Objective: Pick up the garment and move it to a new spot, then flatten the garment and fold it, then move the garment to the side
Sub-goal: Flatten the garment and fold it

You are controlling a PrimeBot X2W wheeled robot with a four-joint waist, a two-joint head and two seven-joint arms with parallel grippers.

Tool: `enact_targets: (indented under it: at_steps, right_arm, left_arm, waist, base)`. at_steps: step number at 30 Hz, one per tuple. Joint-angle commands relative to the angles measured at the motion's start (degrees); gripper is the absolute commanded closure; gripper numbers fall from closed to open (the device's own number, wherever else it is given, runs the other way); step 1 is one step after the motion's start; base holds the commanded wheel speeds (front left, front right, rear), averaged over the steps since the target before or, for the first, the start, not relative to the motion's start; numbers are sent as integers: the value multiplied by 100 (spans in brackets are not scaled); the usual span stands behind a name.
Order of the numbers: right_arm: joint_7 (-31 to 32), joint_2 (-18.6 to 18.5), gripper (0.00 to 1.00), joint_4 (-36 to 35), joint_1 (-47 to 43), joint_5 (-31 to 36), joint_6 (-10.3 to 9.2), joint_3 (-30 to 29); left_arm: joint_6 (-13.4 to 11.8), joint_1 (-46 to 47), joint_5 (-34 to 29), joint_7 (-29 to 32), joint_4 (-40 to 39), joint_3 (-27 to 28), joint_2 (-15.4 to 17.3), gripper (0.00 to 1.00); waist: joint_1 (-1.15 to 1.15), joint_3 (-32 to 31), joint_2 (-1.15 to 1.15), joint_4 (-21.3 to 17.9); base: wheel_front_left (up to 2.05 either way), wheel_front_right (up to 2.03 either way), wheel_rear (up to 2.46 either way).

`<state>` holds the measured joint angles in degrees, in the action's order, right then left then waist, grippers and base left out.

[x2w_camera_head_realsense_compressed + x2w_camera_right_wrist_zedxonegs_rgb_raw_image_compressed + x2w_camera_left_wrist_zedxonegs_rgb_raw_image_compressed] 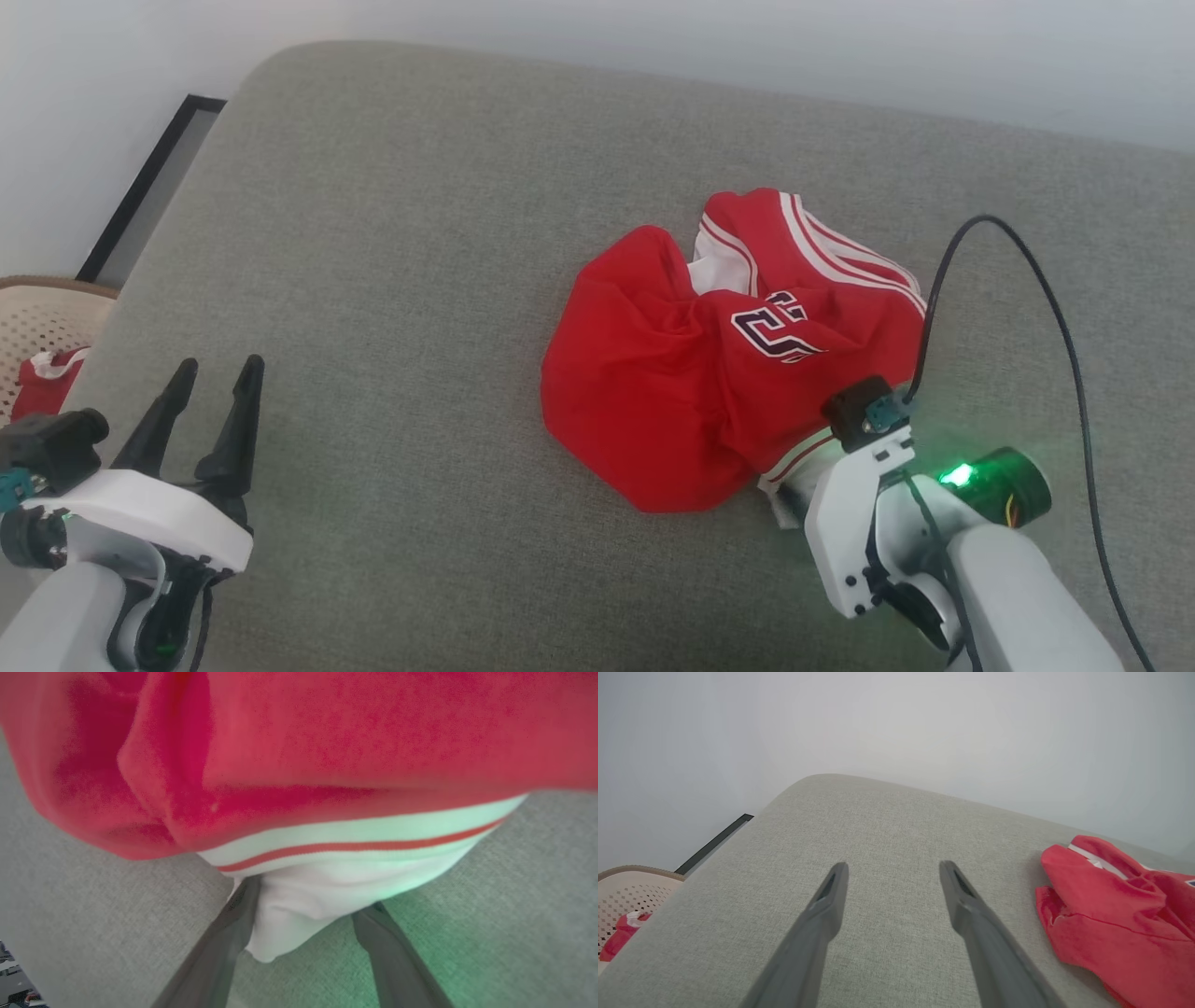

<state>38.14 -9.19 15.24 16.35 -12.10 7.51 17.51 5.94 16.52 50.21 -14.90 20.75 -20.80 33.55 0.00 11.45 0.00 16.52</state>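
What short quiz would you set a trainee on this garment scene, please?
1. True or false: the left gripper touches the garment.
2. What lies between the right gripper's fingers? A, dark lettering; B, white fabric; C, nothing.
3. Fill in: the left gripper's jaws stand ____.
Key: 1 false, it is well apart from it, over the grey cushion; 2 B; 3 open.
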Motion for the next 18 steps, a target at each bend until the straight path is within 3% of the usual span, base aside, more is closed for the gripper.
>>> enact_targets:
  at_steps: [1,11,18]
  right_arm:
    - [26,-33,100,221,6,95,-5,-28]
    - [63,-140,100,-271,90,72,-15,-473]
    - [423,-563,100,-1161,-134,104,-15,-1260]
  left_arm:
    - [46,121,-40,-27,73,-9,-51,0]
    - [109,100,-73,-32,231,193,-6,0]
    - [123,-33,-123,-34,134,434,38,0]
  waist:
    - [0,26,0,34]
    - [0,-45,0,-202]
    - [0,-39,0,-490]
  base:
    - [0,0,0]
    - [0,0,0]
    - [0,0,0]
